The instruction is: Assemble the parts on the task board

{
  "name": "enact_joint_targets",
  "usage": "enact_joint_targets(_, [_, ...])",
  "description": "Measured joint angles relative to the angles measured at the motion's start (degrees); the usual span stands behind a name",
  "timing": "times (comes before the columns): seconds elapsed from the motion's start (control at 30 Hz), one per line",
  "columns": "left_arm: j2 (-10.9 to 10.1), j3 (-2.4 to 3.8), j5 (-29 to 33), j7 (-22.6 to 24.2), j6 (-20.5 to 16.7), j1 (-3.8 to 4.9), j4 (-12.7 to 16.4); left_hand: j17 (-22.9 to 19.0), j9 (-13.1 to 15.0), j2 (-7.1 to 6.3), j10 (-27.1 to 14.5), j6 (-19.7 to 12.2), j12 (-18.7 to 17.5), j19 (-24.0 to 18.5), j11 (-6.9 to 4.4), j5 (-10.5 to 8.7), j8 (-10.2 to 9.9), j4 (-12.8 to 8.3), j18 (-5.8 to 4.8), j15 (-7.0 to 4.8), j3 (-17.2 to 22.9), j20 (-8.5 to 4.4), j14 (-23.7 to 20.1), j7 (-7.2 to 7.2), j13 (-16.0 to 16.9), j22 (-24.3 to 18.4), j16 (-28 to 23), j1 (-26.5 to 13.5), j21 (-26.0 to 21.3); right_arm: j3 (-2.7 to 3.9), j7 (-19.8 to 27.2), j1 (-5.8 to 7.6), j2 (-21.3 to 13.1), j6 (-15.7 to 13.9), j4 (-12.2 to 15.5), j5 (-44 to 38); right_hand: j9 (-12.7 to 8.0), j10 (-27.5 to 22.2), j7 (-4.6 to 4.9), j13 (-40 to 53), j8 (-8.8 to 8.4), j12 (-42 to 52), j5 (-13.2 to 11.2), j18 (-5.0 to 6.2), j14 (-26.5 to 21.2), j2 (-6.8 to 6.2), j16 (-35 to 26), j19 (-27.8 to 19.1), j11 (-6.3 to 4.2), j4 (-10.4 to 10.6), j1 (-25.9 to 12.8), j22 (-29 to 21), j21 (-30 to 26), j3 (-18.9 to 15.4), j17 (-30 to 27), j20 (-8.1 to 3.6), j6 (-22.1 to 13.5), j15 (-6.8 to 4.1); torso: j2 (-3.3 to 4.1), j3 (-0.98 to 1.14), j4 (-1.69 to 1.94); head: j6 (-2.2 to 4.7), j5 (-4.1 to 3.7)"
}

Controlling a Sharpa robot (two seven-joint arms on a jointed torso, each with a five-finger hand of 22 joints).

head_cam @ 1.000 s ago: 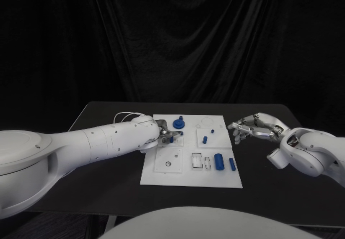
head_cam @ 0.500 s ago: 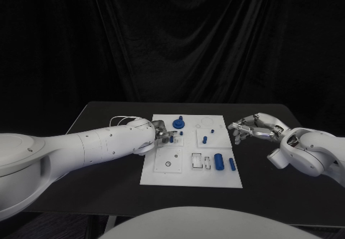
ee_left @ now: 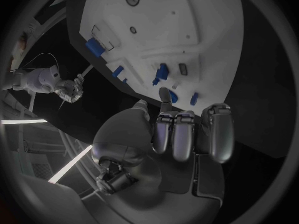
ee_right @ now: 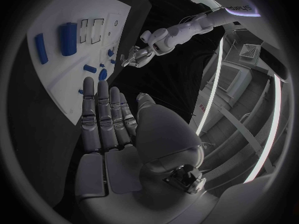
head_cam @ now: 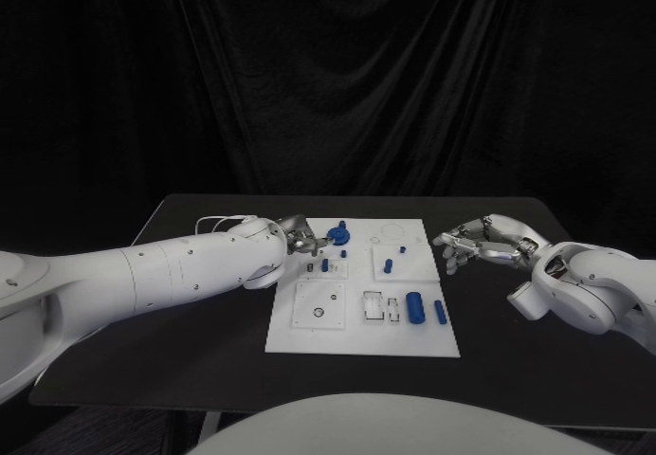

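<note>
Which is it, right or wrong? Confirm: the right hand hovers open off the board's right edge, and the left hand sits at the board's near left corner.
Wrong on one point. In the head view the left hand is at the far left part of the task board, next to the flat round blue part, not the near corner. The right hand is indeed open beside the board's right edge.

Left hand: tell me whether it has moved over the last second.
Yes. The silver left hand has drawn back from the white task board's left-middle toward its far left corner, beside the flat round blue part.

lab | black curtain (head_cam: pixel 355 95) | black table (head_cam: pixel 205 313) | ceiling light strips (ee_right: pixel 212 84)
</note>
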Motion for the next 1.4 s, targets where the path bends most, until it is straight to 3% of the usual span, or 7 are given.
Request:
enact_joint_targets(0.27, [-1.14, 0.07, 0.0, 0.51, 0.93, 5.69, 2.45, 0.0, 0.36, -0.1, 0.0, -1.32, 0.0, 0.0, 0.0, 0.01, -0.61, 0.0, 0.0, 0.0, -0.32, 0.0, 0.0, 0.31, 0.0, 0.0, 0.0, 4.04, 0.0, 0.0, -0.02, 0.0, -0.03, 0.0, -0.01, 0.0, 0.0, 0.0, 0.0, 0.0, 0.0, 0.0, 0.0, 0.0, 0.0, 0.0, 0.0, 0.0, 0.0, 0.0, 0.0, 0.0, 0.0, 0.0, 0.0, 0.0, 0.0, 0.0, -0.04, 0.0, -0.03, 0.0, 0.05])
enact_joint_targets(0.47, [0.63, 0.11, 0.34, -0.9, 12.04, 8.38, 0.69, 0.0, 0.84, 0.22, -0.12, -4.19, 0.24, -0.45, 0.12, -2.08, -1.56, -2.06, 0.0, 0.06, 2.7, 0.45, 0.04, 0.92, 0.15, 0.0, 0.0, 10.71, -0.58, 0.0, 0.2, 0.0, 0.03, -0.15, 0.15, 0.0, 0.0, 0.0, 0.0, -0.04, 0.0, 0.0, 0.0, 0.0, 0.0, 0.0, 0.33, 0.0, 0.0, 0.0, 0.0, 0.01, 0.0, 0.0, -0.05, 0.0, 0.0, 0.0, -0.04, 0.01, -0.04, 0.0, -0.07])
enact_joint_targets(0.73, [3.38, 0.06, 1.33, -1.4, 25.17, 9.03, -3.43, 0.0, 1.52, 0.03, -0.1, -6.68, 0.21, 0.69, 1.13, -7.47, -1.56, -3.31, 0.0, 1.08, 5.24, 1.57, 0.17, 2.17, 0.16, 0.0, 0.0, 14.06, 0.91, 0.0, 3.15, -0.01, -0.28, -2.16, 0.92, 0.0, 0.0, 2.36, -0.41, -0.66, 0.88, 0.45, 3.89, -0.01, 2.34, -0.68, 1.85, 2.01, -0.61, 0.18, 1.44, 0.05, 0.72, 0.21, -0.33, -0.79, 1.65, -1.37, -0.01, 0.01, -0.04, 0.0, -0.44])
enact_joint_targets(0.87, [4.07, 0.06, 1.67, 0.16, 28.93, 9.23, -4.8, 0.0, 1.53, 0.49, -0.01, -8.61, -0.44, 1.31, 2.04, -12.91, -1.56, -0.61, 0.0, 2.03, 3.16, 2.19, 0.16, 2.99, 0.01, 0.0, 0.0, 10.62, 2.82, 0.0, 5.04, -0.01, -0.38, -3.54, 1.0, 0.0, 0.0, 3.15, -0.72, -0.87, 1.1, 0.45, 4.44, -0.01, 2.95, -0.47, 2.26, 2.56, -0.82, 0.08, 1.69, 0.12, 0.99, 0.58, -0.43, -0.92, 1.97, -1.41, 0.0, 0.03, -0.05, 0.0, -0.46])
enact_joint_targets(1.1, [5.35, 0.08, 2.02, 2.98, 34.15, 9.27, -6.68, 0.0, 1.18, 1.21, -0.03, -12.76, -0.23, -2.21, 2.44, -12.51, -1.04, 0.27, 0.0, 2.69, 2.28, 3.39, 0.2, 3.55, -0.07, 0.0, 0.0, 7.35, -0.7, 0.0, 6.96, -0.01, -0.37, -5.07, 1.1, 0.0, 0.0, 3.23, -0.72, -0.93, 1.1, 0.45, 4.44, -0.01, 3.14, -0.47, 2.26, 2.56, -0.89, 0.08, 1.68, 0.12, 0.99, 0.58, -0.48, -0.92, 2.35, -1.6, 0.09, 0.02, -0.08, 0.0, -0.6])
enact_joint_targets(1.27, [5.85, 0.08, 2.14, 2.9, 35.3, 9.28, -7.8, 0.0, 0.17, 1.3, -0.23, -11.99, -0.23, -1.73, 2.64, -6.82, 0.53, -0.32, 0.0, 3.1, 2.87, 3.61, 0.2, 3.67, -0.01, 0.0, 0.0, 8.46, -0.2, 0.0, 7.57, -0.01, -0.36, -5.54, 1.25, 0.0, 0.0, 3.22, -0.71, -0.99, 1.1, 0.45, 4.44, -0.01, 3.14, -0.47, 2.26, 2.56, -0.89, 0.08, 1.68, 0.12, 0.99, 0.57, -0.48, -0.92, 2.35, -1.6, 0.07, 0.01, -0.04, 0.0, -0.55])
enact_joint_targets(1.4, [6.19, 0.08, 2.19, 1.58, 35.76, 9.28, -8.57, 0.0, -0.97, 1.29, -0.24, -10.43, -0.17, -0.39, 2.65, -4.83, 1.0, -0.31, 0.0, 3.1, 3.99, 3.68, 0.21, 3.29, 0.08, 0.04, 0.0, 9.42, 0.88, 0.0, 7.69, -0.01, -0.19, -5.63, 1.17, 0.0, 0.0, 3.22, -0.71, -0.99, 1.1, 0.45, 4.44, 0.0, 3.14, -0.47, 2.26, 2.69, -0.89, 0.07, 1.68, 0.12, 0.99, 0.57, -0.47, -1.05, 2.35, -1.59, 0.04, 0.01, -0.02, 0.0, -0.43])
